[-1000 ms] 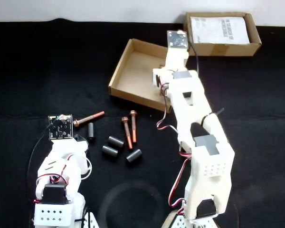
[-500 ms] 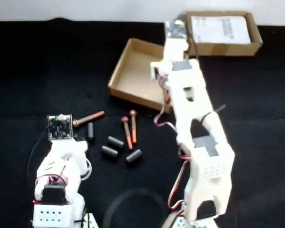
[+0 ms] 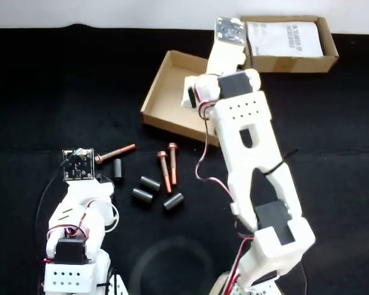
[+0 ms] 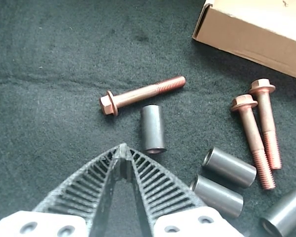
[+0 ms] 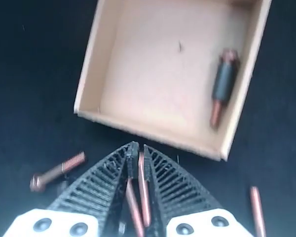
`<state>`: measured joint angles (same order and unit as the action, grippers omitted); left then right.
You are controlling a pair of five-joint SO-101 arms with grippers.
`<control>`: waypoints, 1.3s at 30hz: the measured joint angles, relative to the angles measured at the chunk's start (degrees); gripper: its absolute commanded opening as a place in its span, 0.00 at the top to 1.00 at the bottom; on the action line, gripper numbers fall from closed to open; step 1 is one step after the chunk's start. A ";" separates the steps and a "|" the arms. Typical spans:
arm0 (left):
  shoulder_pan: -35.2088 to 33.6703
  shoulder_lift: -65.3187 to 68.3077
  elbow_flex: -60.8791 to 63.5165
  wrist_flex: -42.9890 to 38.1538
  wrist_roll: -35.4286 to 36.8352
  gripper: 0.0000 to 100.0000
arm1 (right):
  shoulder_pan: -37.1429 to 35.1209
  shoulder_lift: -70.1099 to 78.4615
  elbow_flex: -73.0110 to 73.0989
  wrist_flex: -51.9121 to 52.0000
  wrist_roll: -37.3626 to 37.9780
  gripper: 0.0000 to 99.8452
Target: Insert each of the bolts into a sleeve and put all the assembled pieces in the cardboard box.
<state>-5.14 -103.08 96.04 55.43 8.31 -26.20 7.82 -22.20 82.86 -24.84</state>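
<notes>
While both pincers are closed on nothing, the table [image 3: 37, 92] holds the following.

Bolts, loose: four. One [image 3: 115, 153] lies alone at a slant, its head toward the left arm. Two more [image 3: 164, 172] [image 3: 173, 163] lie side by side, heads toward the box [image 3: 157, 92]. Another lies apart to the right of these.

Sleeves, loose: four. One [image 3: 117, 168] lies just beside the slanted bolt. The other three [image 3: 150, 183] [image 3: 142, 196] [image 3: 173, 201] lie grouped near the paired bolts.

Assembled piece [image 5: 223, 79]: one, a bolt through a sleeve, lying inside the box close along a side wall.

Boxes: two. The open box is near the table's middle. A second box [image 3: 332, 58] stands behind it with a sheet of paper [image 3: 286, 38] inside.

Left pincer [image 4: 122, 148]: tips meet, empty, near the lone sleeve but apart from it.

Right pincer [image 5: 136, 147]: tips together, empty, held high over the box's edge.

By view: the right wrist view looks straight into the box and gives the assembled piece, while in the high view the right arm covers that side of the box. The left wrist view gives the bolts' flanged heads and threads and the sleeves' hollow ends, which the high view is too far off to tell. The high view alone takes in the second box.
</notes>
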 measured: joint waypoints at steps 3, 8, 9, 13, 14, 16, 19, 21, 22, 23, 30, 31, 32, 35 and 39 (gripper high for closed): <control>0.00 0.00 0.00 0.00 0.00 0.99 | -0.09 -2.11 0.00 6.59 -0.09 0.99; 0.00 0.00 0.00 0.00 0.00 0.99 | -0.09 -4.84 0.00 16.09 -0.09 0.99; 0.00 0.00 0.00 0.00 0.00 0.99 | -0.09 -5.63 0.26 16.26 -0.09 0.99; 0.00 0.00 0.00 0.18 0.00 0.99 | -0.09 -12.40 7.38 17.32 -0.09 0.99; 0.00 0.00 0.00 0.79 0.00 0.99 | -0.09 -14.33 9.85 17.32 -0.09 0.99; 0.00 0.00 0.00 2.29 0.00 0.99 | -0.18 -18.11 15.38 17.32 -0.09 0.99; 0.00 0.00 0.00 3.52 0.00 0.99 | -0.18 -24.44 24.35 17.41 -0.09 0.99; 0.00 0.00 0.00 3.60 0.00 0.99 | -1.23 -28.75 30.42 17.23 -0.09 0.99; 0.00 0.00 0.00 3.69 0.00 0.99 | -2.37 -30.68 33.93 17.14 -0.09 0.99; 0.00 0.00 0.00 3.78 0.00 0.99 | -3.60 -32.44 37.19 16.70 -0.09 0.99; 0.00 0.00 0.00 3.87 0.00 0.99 | -11.60 -40.35 60.40 7.03 -0.09 0.99; 0.00 0.00 0.00 3.96 0.00 0.99 | -11.69 -40.88 62.24 4.48 -0.09 0.99; 0.00 0.00 0.00 4.13 0.00 0.99 | -11.78 -41.41 63.91 1.76 -0.09 0.99; 0.00 0.00 0.00 4.13 0.00 0.99 | -12.22 -41.58 67.52 -5.98 -0.09 0.99; 0.00 0.00 0.00 4.13 0.00 0.99 | -12.40 -40.70 71.65 -17.85 -0.09 0.99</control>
<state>-5.14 -103.08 96.04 59.56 8.31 -38.59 -32.88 49.45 65.01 -24.92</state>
